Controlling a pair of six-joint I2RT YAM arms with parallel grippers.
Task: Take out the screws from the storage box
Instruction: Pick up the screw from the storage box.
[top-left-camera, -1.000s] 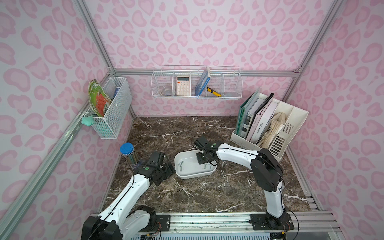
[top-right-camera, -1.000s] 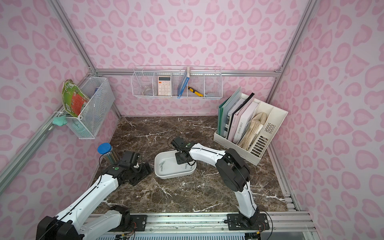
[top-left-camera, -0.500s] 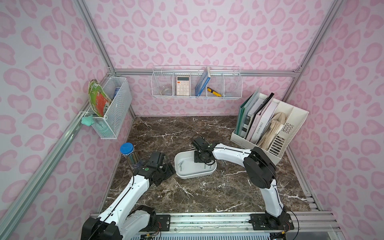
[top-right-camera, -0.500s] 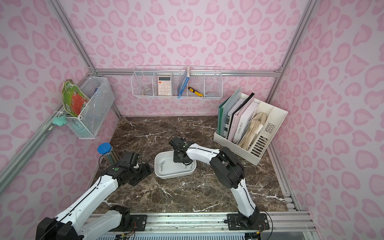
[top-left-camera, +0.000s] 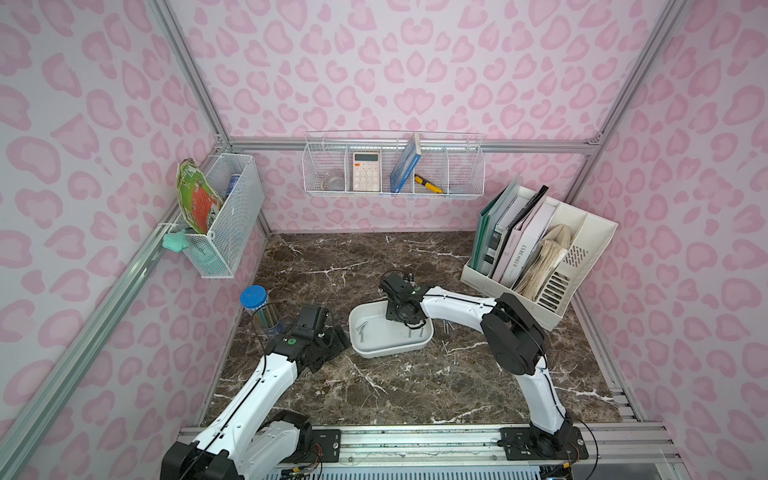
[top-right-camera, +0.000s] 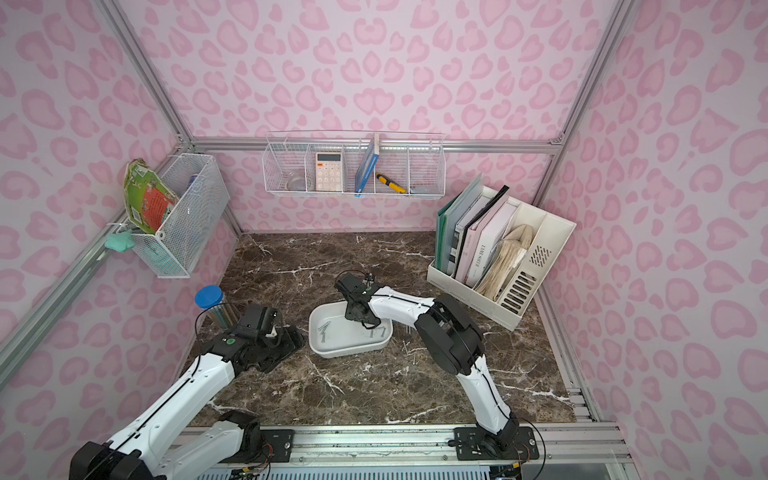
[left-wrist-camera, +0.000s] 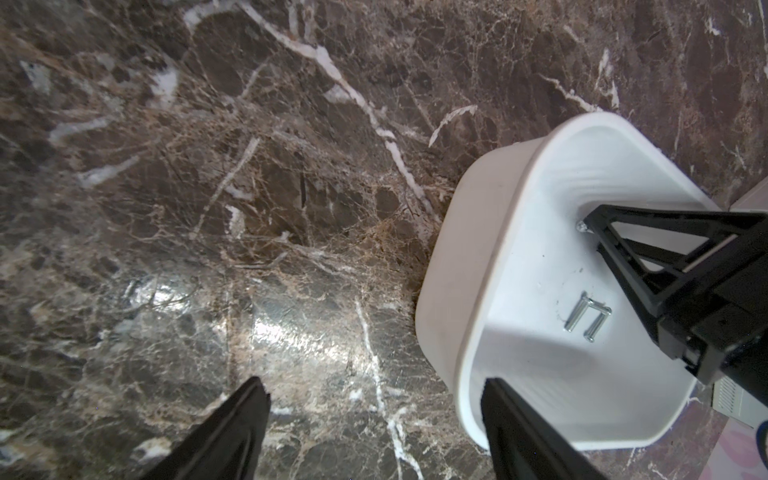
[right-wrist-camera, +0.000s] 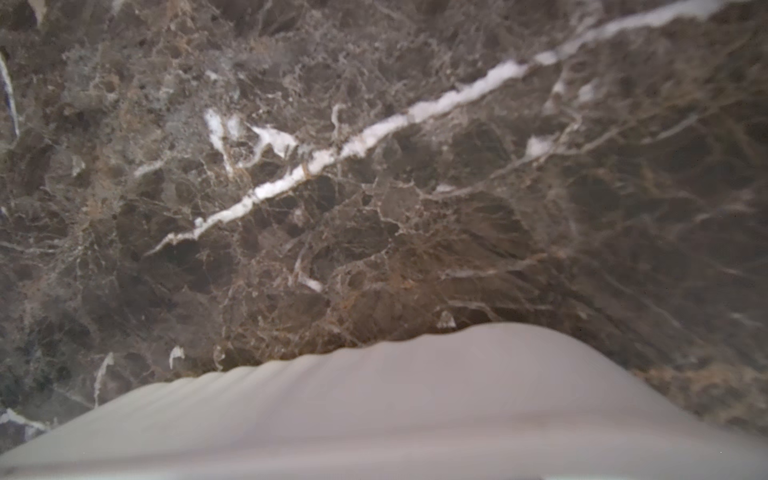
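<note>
The white storage box (top-left-camera: 376, 352) (top-right-camera: 332, 351) sits mid-table on dark marble. Several screws (top-left-camera: 360, 329) (top-right-camera: 323, 329) lie inside, some near its right end (top-left-camera: 415, 332). Others lie loose on the marble right of it (top-left-camera: 448, 328). My right gripper (top-left-camera: 405, 321) (top-right-camera: 360, 316) reaches down into the box's far side; its black fingers (left-wrist-camera: 598, 217) stand near three screws (left-wrist-camera: 587, 316). The right wrist view shows mostly marble, with the blurred box wall (right-wrist-camera: 374, 407) along the bottom, no fingers. My left gripper (top-left-camera: 334, 337) (left-wrist-camera: 374, 384) hovers beside the box's left end (left-wrist-camera: 490, 249), open and empty.
A clear tube with a blue cap (top-left-camera: 258, 308) stands at the left wall behind my left arm. A white file organiser (top-left-camera: 582, 266) full of folders fills the back right. Wire baskets (top-left-camera: 392, 166) (top-left-camera: 222, 216) hang on the back and left walls.
My right arm has shifted a little to the left, carrying its gripper along the box's far side. The left arm has not moved.
</note>
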